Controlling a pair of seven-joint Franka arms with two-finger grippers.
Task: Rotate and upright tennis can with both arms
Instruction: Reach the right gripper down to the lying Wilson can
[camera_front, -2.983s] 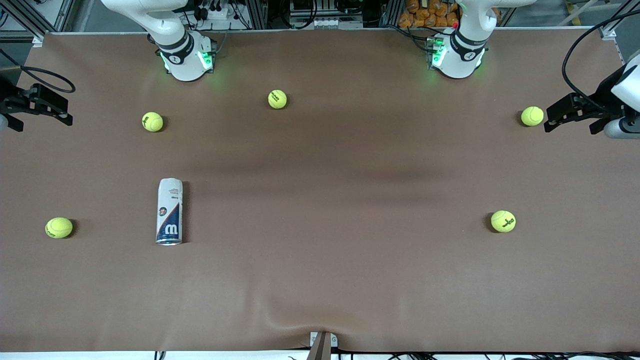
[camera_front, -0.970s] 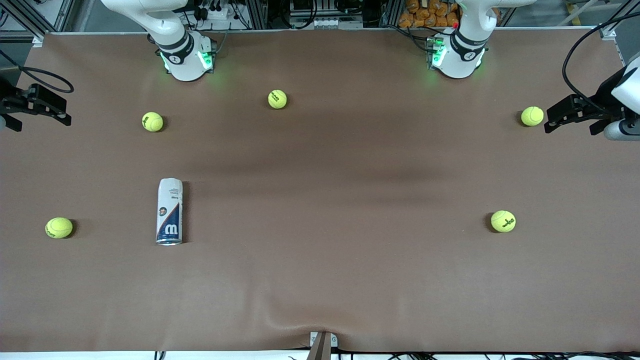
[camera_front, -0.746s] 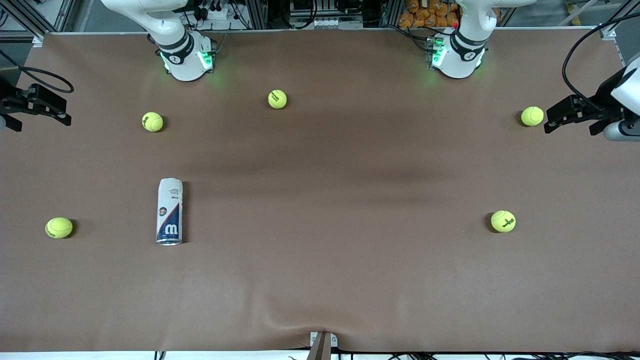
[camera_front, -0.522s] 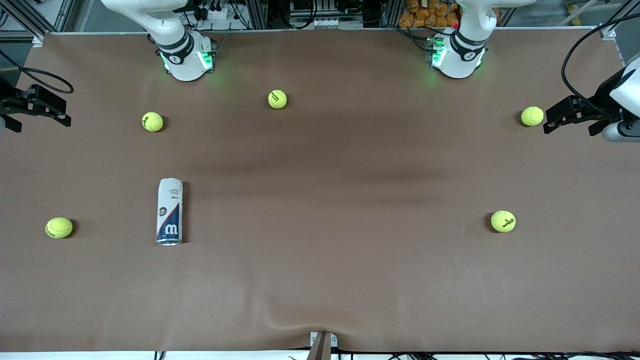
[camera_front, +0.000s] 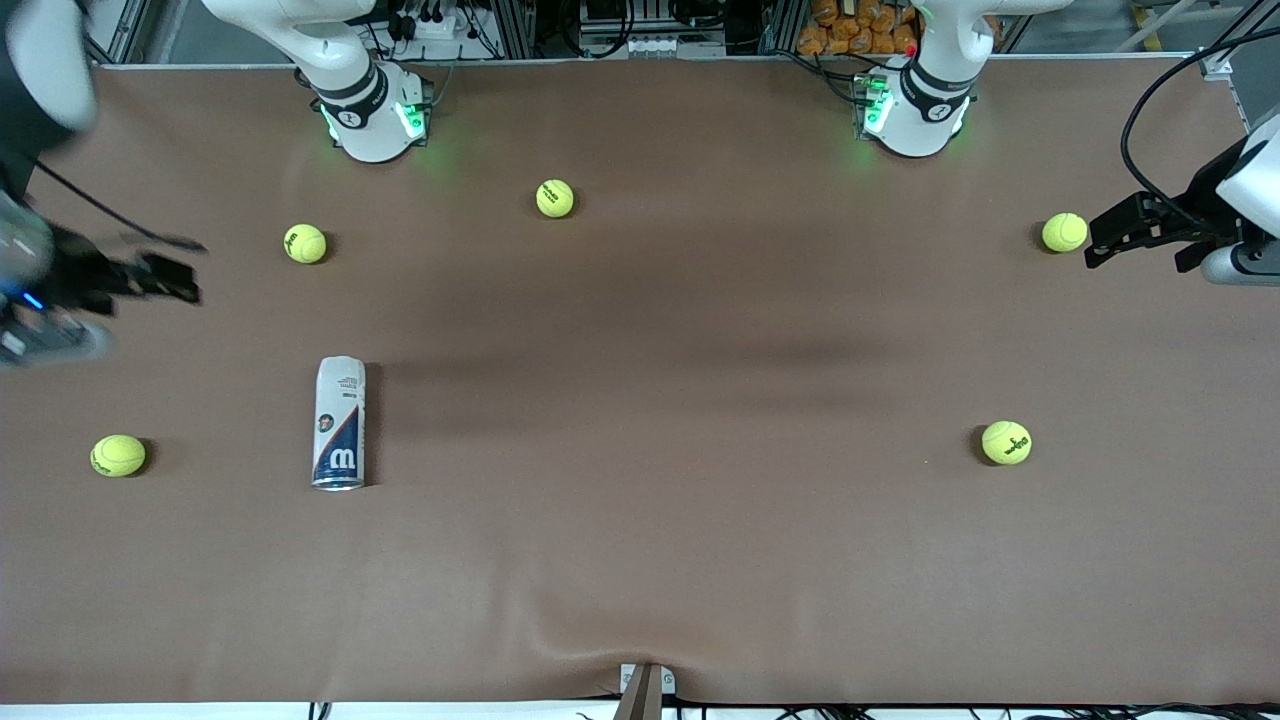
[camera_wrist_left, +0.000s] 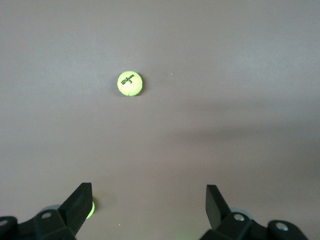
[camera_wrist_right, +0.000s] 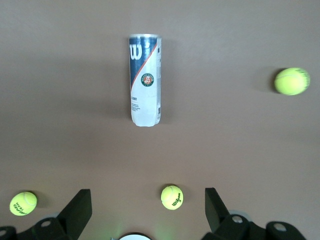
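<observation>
The tennis can (camera_front: 339, 424) is lying flat on the table (camera_front: 640, 560), lower left-centre of the front frame, its length running toward the front camera, W-logo end nearest it. Nothing's touching it, so I'd say the task isn't started yet.

The right gripper (camera_front: 150, 278) is hanging at the left edge of the front frame, over the table toward the right arm's end, above and to the side of the can. It's blurred there, prob. mid-swing. In the right wrist view the right gripper (camera_wrist_right: 147, 210) is showing fingers (camera_wrist_right: 80, 207) spread wide w/ nothing between, and the can (camera_wrist_right: 145, 79) is sitting centred ahead. Looks like it's lining up for a grab.

The left gripper (camera_front: 1135, 228) is waiting at the right edge of the front frame, just beside a tennis ball (camera_front: 1064, 232). Wrist view shows the left gripper (camera_wrist_left: 148, 210) also wide apart, empty, only a ball (camera_wrist_left: 130, 83) ahead. Can's well apart from it, so it'd need a long reach across.

Other tennis balls (camera_front: 305, 243) are scattered round; one at (camera_front: 118, 455) is near the can, could get knocked.
</observation>
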